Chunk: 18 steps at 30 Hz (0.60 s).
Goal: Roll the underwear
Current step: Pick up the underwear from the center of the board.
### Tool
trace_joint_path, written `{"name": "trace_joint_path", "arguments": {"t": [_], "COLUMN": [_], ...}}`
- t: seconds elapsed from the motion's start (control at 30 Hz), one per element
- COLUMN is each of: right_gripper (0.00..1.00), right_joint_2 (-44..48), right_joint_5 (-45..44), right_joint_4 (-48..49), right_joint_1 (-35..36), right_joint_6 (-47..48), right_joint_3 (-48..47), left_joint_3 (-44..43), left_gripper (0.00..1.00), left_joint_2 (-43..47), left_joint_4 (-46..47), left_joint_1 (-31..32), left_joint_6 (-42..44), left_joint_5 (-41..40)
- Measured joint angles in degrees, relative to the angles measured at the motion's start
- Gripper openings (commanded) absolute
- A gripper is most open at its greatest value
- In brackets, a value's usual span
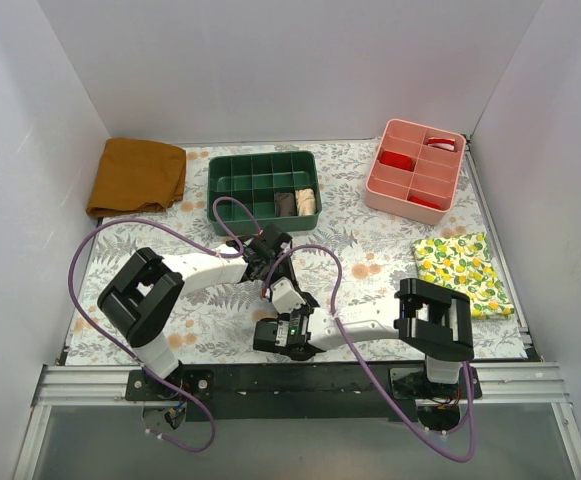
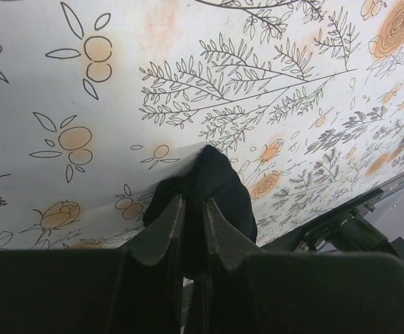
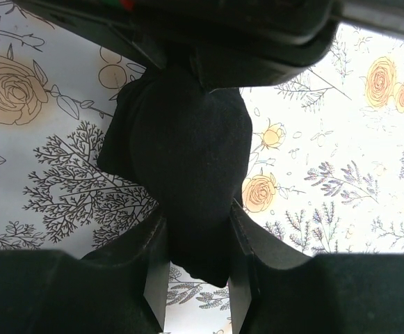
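Note:
The underwear (image 3: 188, 139) is a bunched black bundle held above the flower-print table cover, between the two grippers. In the left wrist view the left gripper (image 2: 193, 202) is shut, its narrow fingertips pinching one end of the underwear (image 2: 219, 184). The right gripper (image 3: 198, 216) grips the other end, with both fingers pressed against the sides of the fabric. Seen from the top camera, the left gripper (image 1: 268, 258) and the right gripper (image 1: 286, 296) meet near the table's front middle, and the arms hide most of the garment.
A green divided tray (image 1: 260, 165) at the back middle holds two rolled items (image 1: 295, 203). Back right stands a pink divided tray (image 1: 417, 170). A mustard-brown folded cloth (image 1: 137, 175) lies back left. A lemon-print cloth (image 1: 463, 270) lies at the right.

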<state>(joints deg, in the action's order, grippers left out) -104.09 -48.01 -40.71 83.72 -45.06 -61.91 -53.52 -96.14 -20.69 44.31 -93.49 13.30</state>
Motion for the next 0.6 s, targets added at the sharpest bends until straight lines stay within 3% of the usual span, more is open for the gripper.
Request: {"name": "trace_joint_path", "arguments": {"t": [0.1, 0.2, 0.3, 0.33, 0.43, 0.6], "right_gripper": [0.01, 0.01, 0.01, 0.01, 0.01, 0.01], "right_joint_2": [1.0, 2.5, 4.9, 5.6, 7.9, 11.7], "right_joint_5": [0.3, 0.8, 2.5, 3.1, 5.5, 11.3], "right_joint_4": [1.2, 3.0, 5.1, 5.5, 6.4, 6.8], "right_joint_1": [-0.1, -0.4, -0.9, -1.1, -2.0, -4.3], "right_joint_6": [0.3, 0.9, 1.8, 2.0, 3.1, 4.9], "right_joint_3": [1.0, 2.7, 4.7, 5.1, 6.6, 7.8], "left_joint_3": [0.0, 0.0, 0.4, 0.6, 0.6, 0.6], "left_gripper": [0.15, 0.40, 0.50, 0.61, 0.78, 0.82], "left_joint_2": [0.0, 0.2, 1.0, 1.6, 4.3, 13.1], "left_joint_4": [0.0, -0.1, -0.6, -0.9, -2.0, -3.1], "left_joint_1": [-0.2, -0.7, -2.6, -3.7, -7.7, -12.9], "left_joint_6": [0.0, 0.1, 0.7, 0.8, 1.6, 2.5], "left_joint_5": [0.0, 0.0, -0.5, -0.7, -2.1, -4.6]}}
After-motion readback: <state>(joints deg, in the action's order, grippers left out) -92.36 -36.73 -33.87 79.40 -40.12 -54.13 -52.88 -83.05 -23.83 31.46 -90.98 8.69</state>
